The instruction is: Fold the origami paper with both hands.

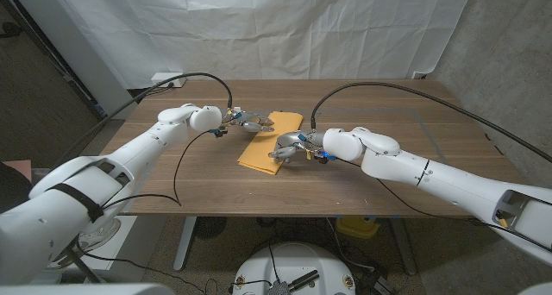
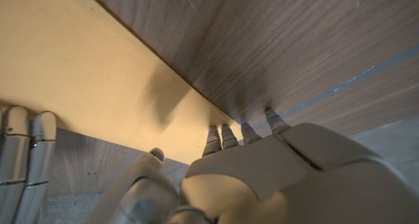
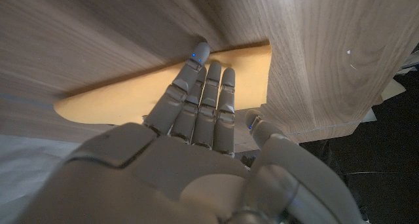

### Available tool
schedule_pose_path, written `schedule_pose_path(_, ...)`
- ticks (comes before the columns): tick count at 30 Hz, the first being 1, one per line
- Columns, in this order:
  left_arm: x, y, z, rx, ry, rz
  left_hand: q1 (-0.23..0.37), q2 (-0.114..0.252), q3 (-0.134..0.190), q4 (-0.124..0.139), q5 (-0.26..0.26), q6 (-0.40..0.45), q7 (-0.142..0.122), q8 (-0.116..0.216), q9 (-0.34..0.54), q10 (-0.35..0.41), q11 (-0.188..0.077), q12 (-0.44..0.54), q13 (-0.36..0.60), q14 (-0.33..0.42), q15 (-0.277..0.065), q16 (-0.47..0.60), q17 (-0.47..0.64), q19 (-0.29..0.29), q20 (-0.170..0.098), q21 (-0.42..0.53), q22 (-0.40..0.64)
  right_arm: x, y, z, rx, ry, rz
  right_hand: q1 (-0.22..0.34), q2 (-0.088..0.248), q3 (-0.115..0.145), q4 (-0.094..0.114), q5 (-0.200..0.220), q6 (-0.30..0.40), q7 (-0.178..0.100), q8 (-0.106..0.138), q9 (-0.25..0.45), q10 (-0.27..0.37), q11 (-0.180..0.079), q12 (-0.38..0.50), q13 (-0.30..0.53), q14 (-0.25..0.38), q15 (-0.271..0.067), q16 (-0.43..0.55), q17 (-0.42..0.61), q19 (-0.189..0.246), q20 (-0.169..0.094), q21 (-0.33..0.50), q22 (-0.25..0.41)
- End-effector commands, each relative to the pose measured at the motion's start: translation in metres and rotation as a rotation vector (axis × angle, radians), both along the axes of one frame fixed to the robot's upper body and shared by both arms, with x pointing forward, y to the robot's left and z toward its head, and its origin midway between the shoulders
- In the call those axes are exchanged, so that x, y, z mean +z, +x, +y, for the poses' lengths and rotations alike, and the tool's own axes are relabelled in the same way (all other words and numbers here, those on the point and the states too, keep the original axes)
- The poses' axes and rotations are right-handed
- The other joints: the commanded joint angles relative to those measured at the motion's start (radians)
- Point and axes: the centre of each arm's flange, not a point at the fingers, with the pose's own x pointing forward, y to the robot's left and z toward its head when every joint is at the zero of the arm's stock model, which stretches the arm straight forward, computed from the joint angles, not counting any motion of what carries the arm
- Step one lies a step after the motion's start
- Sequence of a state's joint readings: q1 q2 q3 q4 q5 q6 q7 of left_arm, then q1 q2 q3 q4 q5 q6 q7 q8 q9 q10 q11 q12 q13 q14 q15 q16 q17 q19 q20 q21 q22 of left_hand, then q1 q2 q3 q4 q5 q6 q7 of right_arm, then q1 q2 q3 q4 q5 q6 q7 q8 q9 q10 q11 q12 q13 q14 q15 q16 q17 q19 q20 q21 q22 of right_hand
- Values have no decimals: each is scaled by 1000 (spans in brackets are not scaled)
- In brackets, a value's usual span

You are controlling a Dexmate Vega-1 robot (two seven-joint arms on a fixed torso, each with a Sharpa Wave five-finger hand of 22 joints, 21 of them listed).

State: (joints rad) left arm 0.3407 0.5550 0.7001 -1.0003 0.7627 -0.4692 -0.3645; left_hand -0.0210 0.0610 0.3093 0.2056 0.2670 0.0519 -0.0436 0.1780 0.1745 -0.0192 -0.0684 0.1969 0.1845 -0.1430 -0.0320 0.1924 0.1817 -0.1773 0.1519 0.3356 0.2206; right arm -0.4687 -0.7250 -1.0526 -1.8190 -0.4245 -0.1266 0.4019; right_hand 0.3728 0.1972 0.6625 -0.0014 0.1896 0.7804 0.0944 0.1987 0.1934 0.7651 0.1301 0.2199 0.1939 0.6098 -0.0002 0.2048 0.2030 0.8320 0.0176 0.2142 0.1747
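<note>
A yellow-orange origami paper point(image 1: 269, 140) lies as a long strip in the middle of the wooden table point(image 1: 388, 178). My left hand point(image 1: 248, 118) is at the strip's far end. In the left wrist view its fingertips point(image 2: 226, 137) and thumb touch the paper point(image 2: 78, 67) near a corner; I see no grip on it. My right hand point(image 1: 291, 145) is at the near end. In the right wrist view its fingers point(image 3: 204, 86) lie stretched out, side by side, on the paper point(image 3: 124, 96), with the tips at the paper's long edge.
Black cables point(image 1: 177, 170) run along both arms and across the table's left part. A white cloth point(image 1: 285, 28) hangs behind the table. A power strip point(image 1: 169, 78) lies at the far left edge. A faint rectangle is marked on the table's right part point(image 1: 435, 127).
</note>
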Motion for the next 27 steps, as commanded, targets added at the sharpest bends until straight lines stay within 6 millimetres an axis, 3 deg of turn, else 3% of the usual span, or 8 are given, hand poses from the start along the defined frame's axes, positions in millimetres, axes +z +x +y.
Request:
schedule_pose_path(1,-2,-1,2,5,-2,-1,3,128,-3,-1,5,-4,-1,4,5,0,1,7,4,-10,-5,-3,3,-132,-1,5,6,-11,7,-3,-37,-61,23,11,1,8,0,2,8,-4,-1,1,9,1,-3,1,3,2,6,3,4,2,-6,-1)
schedule_pose_path(16,-1,-3,0,3,-3,-9,3,128,-4,-1,6,-8,-1,5,5,-1,1,8,4,-12,-5,-3,3,-132,-2,5,6,29,-24,-5,26,54,-101,18,-1,9,1,0,7,-6,-2,2,8,-3,-5,1,-1,1,9,10,2,1,-8,0)
schedule_pose_path(27,-3,-5,-1,5,-3,-12,3,129,-4,-1,8,-9,-1,5,5,0,1,8,4,-12,-5,-3,3,-134,1,5,6,25,-42,2,59,57,-84,24,-2,10,0,-1,4,-8,-3,2,5,-6,-7,1,-4,0,10,12,1,0,-9,0)
